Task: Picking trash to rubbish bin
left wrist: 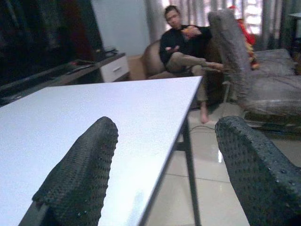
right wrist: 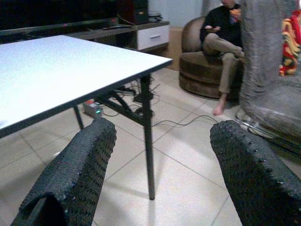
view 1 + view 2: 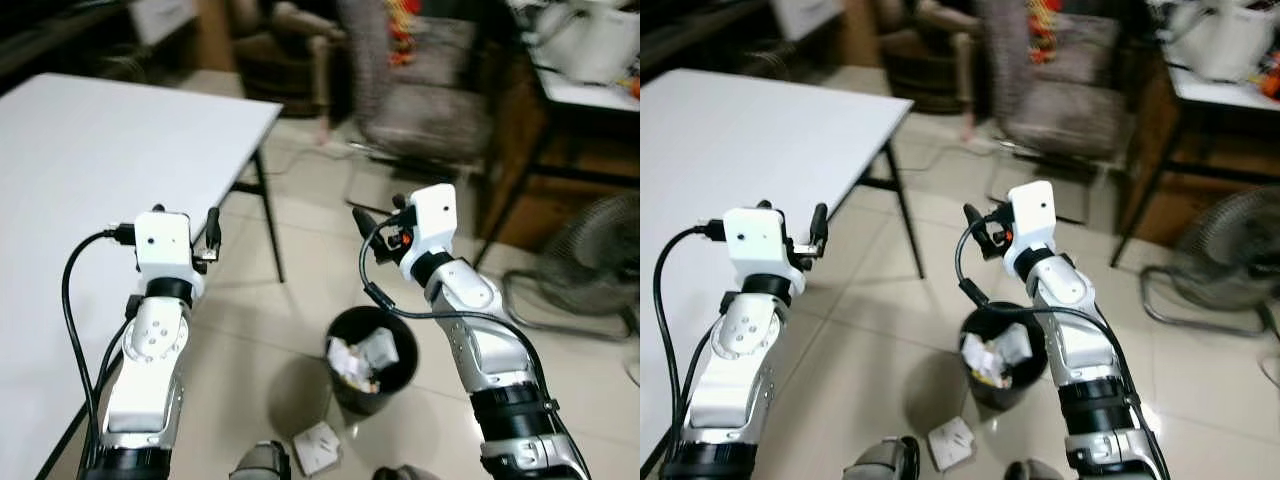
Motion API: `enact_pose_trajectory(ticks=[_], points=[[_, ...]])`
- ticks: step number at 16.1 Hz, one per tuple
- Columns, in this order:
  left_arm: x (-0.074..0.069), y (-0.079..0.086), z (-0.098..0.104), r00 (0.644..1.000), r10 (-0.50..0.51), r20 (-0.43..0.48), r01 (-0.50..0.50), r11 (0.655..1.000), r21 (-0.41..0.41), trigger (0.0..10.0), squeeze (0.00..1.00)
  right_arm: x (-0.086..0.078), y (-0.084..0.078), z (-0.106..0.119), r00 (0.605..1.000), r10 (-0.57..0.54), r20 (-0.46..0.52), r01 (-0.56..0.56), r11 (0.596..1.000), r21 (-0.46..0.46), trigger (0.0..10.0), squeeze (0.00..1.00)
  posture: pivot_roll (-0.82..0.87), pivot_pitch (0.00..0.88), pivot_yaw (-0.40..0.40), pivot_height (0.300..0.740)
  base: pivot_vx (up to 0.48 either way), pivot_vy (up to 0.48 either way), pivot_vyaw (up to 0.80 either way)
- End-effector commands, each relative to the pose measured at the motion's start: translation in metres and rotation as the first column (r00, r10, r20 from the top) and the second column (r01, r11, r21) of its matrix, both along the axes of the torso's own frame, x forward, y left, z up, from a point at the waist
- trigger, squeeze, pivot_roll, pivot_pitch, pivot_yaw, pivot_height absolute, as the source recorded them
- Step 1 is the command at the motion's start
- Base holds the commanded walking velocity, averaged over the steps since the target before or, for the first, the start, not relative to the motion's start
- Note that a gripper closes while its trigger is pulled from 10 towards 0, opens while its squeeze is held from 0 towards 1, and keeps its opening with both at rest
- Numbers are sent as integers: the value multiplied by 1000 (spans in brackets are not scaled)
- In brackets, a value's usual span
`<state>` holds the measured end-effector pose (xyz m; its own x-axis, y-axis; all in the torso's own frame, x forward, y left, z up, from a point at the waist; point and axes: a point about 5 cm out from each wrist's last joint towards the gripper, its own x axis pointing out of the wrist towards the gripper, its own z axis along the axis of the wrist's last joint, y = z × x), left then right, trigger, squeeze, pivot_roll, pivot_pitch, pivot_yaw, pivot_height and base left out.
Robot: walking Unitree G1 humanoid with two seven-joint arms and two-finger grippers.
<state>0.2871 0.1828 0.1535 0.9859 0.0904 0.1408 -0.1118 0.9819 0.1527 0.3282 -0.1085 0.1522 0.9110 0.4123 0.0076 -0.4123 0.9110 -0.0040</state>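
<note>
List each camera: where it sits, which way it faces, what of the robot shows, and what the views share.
Left eye view: on the head, looking forward and down at the rubbish bin, a scrap of trash on the floor, the white table; both raised arms show.
Right eye view: the same scene beside it.
Left wrist view: along the open left gripper, over the table toward a seated person.
Right wrist view: along the open right gripper, across the floor.
Shared: both wrist views catch the table and person.
</note>
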Motion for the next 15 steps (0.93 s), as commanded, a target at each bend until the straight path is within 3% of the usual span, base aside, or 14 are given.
enact_pose_trajectory(ticks=[1, 15], points=[[1, 2, 7, 1000, 18, 17, -18, 1000, -6, 10000, 0, -3, 1, 2, 1000, 7, 3, -7, 1000, 3, 10000, 0, -93, 91, 49, 740, 0, 0, 800], [2, 1, 8, 1000, 4, -14, -5, 999, -49, 10000, 0, -5, 4, 2, 1000, 21, -11, -21, 1000, -2, 10000, 0, -91, 94, 50, 740, 0, 0, 800]])
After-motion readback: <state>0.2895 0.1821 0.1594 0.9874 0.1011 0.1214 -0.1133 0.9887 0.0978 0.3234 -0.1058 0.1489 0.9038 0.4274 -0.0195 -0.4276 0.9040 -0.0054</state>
